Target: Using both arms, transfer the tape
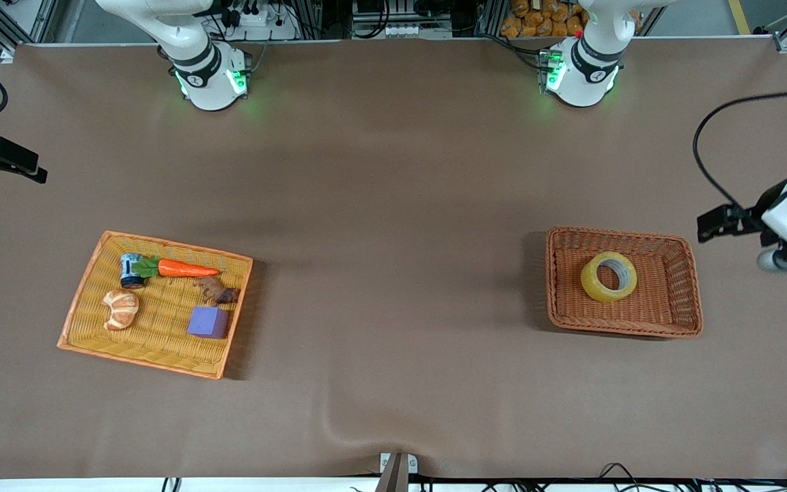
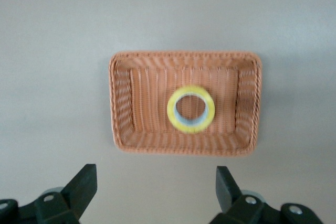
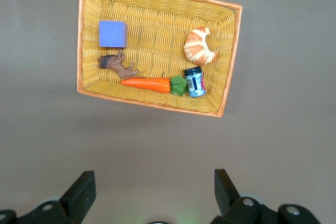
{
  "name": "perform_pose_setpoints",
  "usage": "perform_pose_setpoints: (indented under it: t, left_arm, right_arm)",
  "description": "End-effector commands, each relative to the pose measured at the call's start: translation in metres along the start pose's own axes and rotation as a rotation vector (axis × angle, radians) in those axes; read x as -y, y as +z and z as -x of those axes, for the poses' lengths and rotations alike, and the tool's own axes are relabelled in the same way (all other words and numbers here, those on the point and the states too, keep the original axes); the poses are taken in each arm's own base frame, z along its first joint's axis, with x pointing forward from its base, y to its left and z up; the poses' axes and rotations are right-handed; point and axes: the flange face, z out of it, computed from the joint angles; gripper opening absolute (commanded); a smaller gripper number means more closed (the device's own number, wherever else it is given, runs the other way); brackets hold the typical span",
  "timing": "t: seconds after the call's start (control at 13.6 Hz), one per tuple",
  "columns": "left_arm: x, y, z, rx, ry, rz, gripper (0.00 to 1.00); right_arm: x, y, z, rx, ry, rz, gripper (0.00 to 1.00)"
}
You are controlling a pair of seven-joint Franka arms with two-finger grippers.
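The tape (image 1: pixel 609 276), a yellowish ring with a pale grey core, lies flat inside the brown wicker basket (image 1: pixel 667 321) at the right of the front frame, a little toward the basket's upper middle and touched by neither arm; seen from the left wrist, the roll sits in the centre of the picture, ringed by the basket's rim. The left gripper (image 2: pixel 155 191) hangs over bare table beside that basket, its two black fingers spread wide with nothing between them; in the front frame its white wrist shows at the right edge. The right gripper (image 3: pixel 152 191) hovers over the brown table near the yellow tray (image 1: pixel 93 273) in the lower left of the front frame, its fingers likewise parted wide and empty; its dark tip pokes in at the left edge. In the tray rest a carrot (image 1: pixel 187 268), a small jar (image 1: pixel 131 270), a croissant (image 1: pixel 121 309), a purple cube (image 1: pixel 208 322) and a small brown figure (image 1: pixel 216 291); both green-lit bases stand along the top of the frame.
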Motion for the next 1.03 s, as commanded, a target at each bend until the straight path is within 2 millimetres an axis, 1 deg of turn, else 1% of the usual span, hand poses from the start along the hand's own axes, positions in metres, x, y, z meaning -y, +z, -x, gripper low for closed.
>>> perform_pose_setpoints:
  t: [0.0, 0.07, 0.22, 0.29, 0.37, 0.51, 0.66, 0.95]
  left_arm:
    - [-0.004, -0.015, 0.018, 0.013, 0.005, 0.006, 1.0]
    - [-0.008, -0.014, 0.022, 0.025, 0.004, 0.048, 1.0]
    - [-0.013, -0.02, 0.028, 0.019, 0.007, 0.054, 1.0]
    - [-0.013, -0.023, 0.032, 0.021, 0.007, 0.052, 1.0]
    - [-0.017, -0.025, 0.036, 0.025, 0.014, 0.052, 1.0]
    - [-0.029, -0.034, 0.044, 0.013, 0.024, 0.048, 1.0]
    - [-0.03, -0.039, 0.048, 0.014, 0.023, 0.045, 1.0]
    - [-0.027, -0.042, 0.051, 0.029, 0.012, 0.037, 1.0]
  right_arm:
    - [0.004, -0.007, 0.005, -0.006, 0.004, -0.011, 1.0]
    - [0.004, -0.007, 0.005, -0.006, 0.004, -0.011, 1.0]
    - [0.002, -0.008, 0.003, -0.022, 0.008, -0.01, 1.0]
    - [0.001, -0.014, 0.001, -0.048, 0.008, -0.002, 1.0]
    - [0.001, -0.019, 0.002, -0.059, 0.008, 0.002, 1.0]
    - [-0.001, -0.024, 0.003, -0.064, 0.011, 0.004, 1.0]
    - [-0.005, -0.026, 0.003, -0.077, 0.033, -0.005, 1.0]
    - [0.0, -0.026, 0.004, -0.069, 0.036, -0.008, 1.0]
